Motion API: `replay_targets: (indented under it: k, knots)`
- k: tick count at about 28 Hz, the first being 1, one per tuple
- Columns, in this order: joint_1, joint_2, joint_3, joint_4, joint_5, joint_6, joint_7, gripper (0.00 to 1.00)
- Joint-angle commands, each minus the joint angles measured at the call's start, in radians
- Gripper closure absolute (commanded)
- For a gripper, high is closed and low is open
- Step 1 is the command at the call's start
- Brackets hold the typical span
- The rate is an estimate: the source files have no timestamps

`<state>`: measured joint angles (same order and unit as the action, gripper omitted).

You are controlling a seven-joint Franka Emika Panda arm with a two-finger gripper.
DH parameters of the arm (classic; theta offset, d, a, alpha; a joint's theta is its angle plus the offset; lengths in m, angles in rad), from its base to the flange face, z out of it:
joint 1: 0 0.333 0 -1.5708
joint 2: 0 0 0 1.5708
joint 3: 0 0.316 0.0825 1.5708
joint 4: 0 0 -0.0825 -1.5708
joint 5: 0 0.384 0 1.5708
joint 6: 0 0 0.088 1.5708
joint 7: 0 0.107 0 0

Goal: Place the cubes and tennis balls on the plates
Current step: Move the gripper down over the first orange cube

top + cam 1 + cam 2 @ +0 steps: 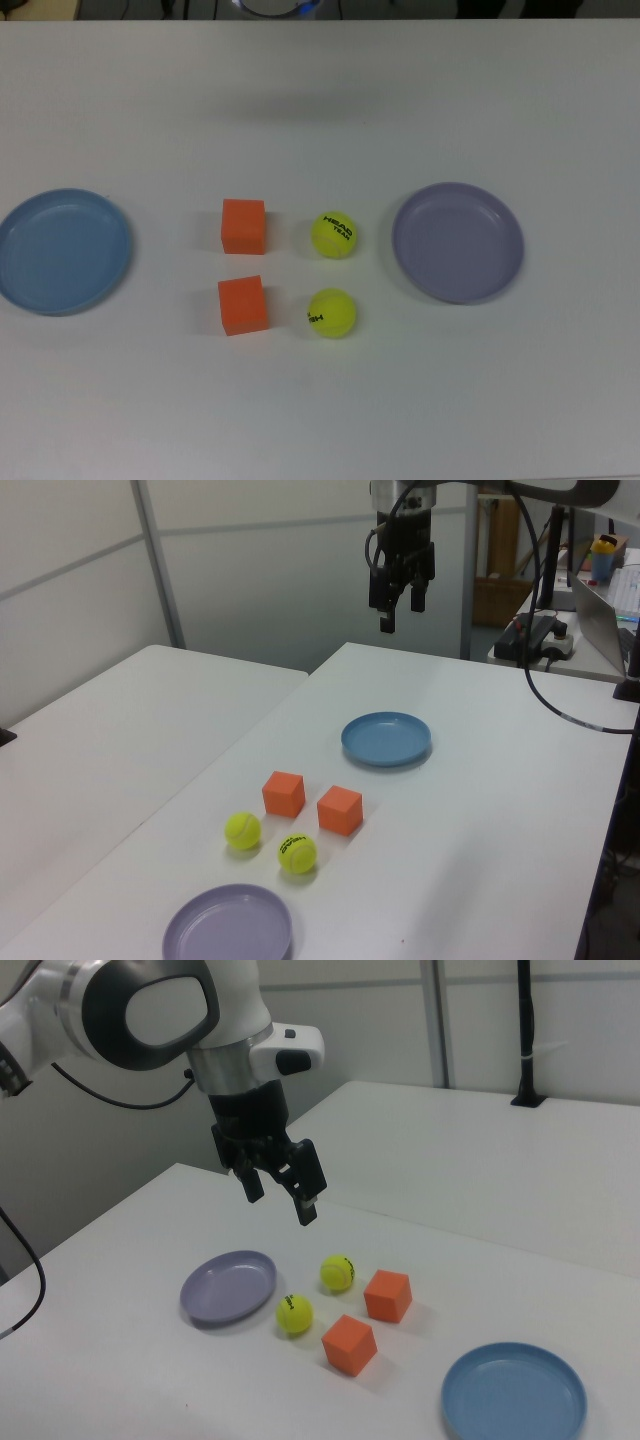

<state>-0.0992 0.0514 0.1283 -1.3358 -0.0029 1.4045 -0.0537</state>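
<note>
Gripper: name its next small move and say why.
Probably lower the open tool toward an orange cube. It hangs empty above the table, and both balls and both orange cubes lie between the plates, none on one yet.

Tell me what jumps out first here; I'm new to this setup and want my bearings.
Two orange cubes and two tennis balls sit in a tight square at the table's middle. In the top view, a blue plate lies left of them and a lavender plate right, both empty. The gripper hangs open above.
</note>
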Motion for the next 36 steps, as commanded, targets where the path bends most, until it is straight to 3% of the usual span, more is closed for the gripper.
replay_targets:
  k: [1, 5, 11, 18, 23, 27, 31, 36]
  knots:
    - [0.009, -0.012, 0.002, -0.011, -0.015, -0.022, 0.017, 0.00]
    - [0.012, 0.007, 0.004, -0.019, -0.043, -0.015, 0.017, 0.00]
    - [0.079, 0.106, 0.007, -0.046, -0.149, 0.148, 0.041, 0.00]
    - [0.171, 0.301, 0.007, -0.059, -0.331, 0.325, 0.126, 0.00]
    - [0.208, 0.407, 0.002, -0.057, -0.384, 0.463, 0.141, 0.00]
    - [0.213, 0.459, 0.002, -0.060, -0.394, 0.591, 0.147, 0.04]
    - [0.233, 0.511, 0.002, -0.063, -0.471, 0.714, 0.178, 0.03]
    - [0.239, 0.551, 0.001, -0.063, -0.486, 0.774, 0.184, 0.02]
